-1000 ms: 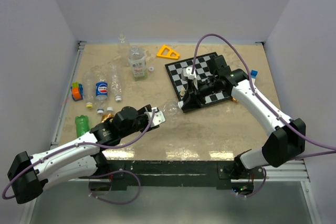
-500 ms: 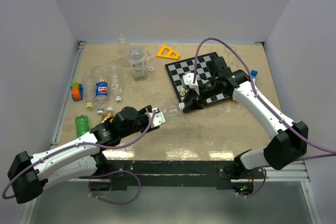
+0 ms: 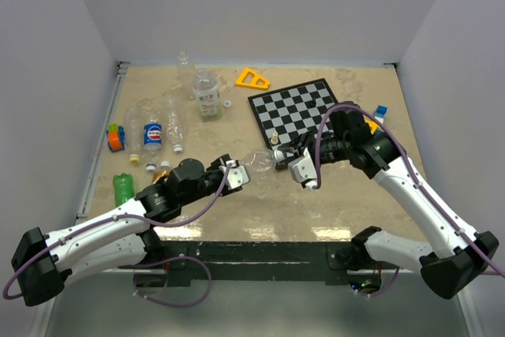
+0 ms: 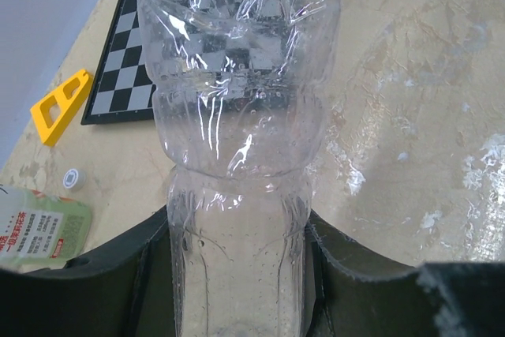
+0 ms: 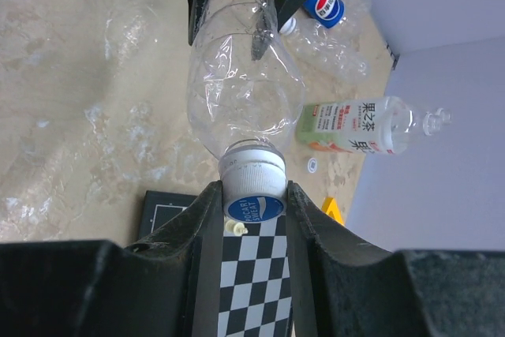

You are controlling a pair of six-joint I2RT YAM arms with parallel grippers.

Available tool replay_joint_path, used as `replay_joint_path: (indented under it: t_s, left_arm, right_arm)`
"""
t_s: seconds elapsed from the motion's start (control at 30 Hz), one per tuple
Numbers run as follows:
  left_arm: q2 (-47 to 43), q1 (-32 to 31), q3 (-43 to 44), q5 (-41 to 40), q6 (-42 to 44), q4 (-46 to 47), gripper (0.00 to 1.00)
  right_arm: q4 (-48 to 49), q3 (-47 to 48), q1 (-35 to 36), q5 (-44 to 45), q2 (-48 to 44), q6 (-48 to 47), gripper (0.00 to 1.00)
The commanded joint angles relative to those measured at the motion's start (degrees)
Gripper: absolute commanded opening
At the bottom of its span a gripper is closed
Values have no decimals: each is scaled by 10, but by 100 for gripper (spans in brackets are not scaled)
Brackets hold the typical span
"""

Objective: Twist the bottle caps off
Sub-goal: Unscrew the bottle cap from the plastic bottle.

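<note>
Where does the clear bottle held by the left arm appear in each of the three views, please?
Top external: the clear bottle lies at centre, between the left tool and the right tool.
Left wrist: it fills the middle, gripped at the bottom.
Right wrist: it is at upper centre, with its white cap pinched between the tool's fingers.
Shared landmark: the chessboard.

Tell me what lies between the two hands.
A clear bottle fills the gap, seen in the top view: the left hand grips its body, and the right wrist view shows its white cap between the right hand's fingers.
</note>
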Motion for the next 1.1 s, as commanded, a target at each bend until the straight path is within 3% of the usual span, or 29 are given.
replay_joint_path:
  t_s: [0.0, 0.27, 0.5, 0.7, 0.87, 0.97, 1.07]
  left_arm:
    - [5, 4, 2, -10, -5, -41, 0]
    - [16, 10, 14, 17, -15, -32, 0]
    - [71, 39, 72, 129, -22, -70, 0]
    - [103, 67, 109, 252, -20, -110, 0]
    - [131, 69, 113, 210, -7, -126, 0]
    - [118, 69, 95, 156, 0, -107, 0]
    - [97, 69, 75, 105, 8, -90, 0]
  right_arm:
    - [100, -6, -11, 40, -22, -2, 0]
    - [106, -23, -11, 57, -28, 4, 0]
    - [99, -26, -11, 95, -27, -7, 0]
    - [91, -26, -12, 78, -22, -1, 0]
    - [105, -16, -13, 85, -17, 60, 0]
    - [100, -5, -18, 67, -10, 124, 12]
    - [85, 0, -20, 41, -7, 169, 43]
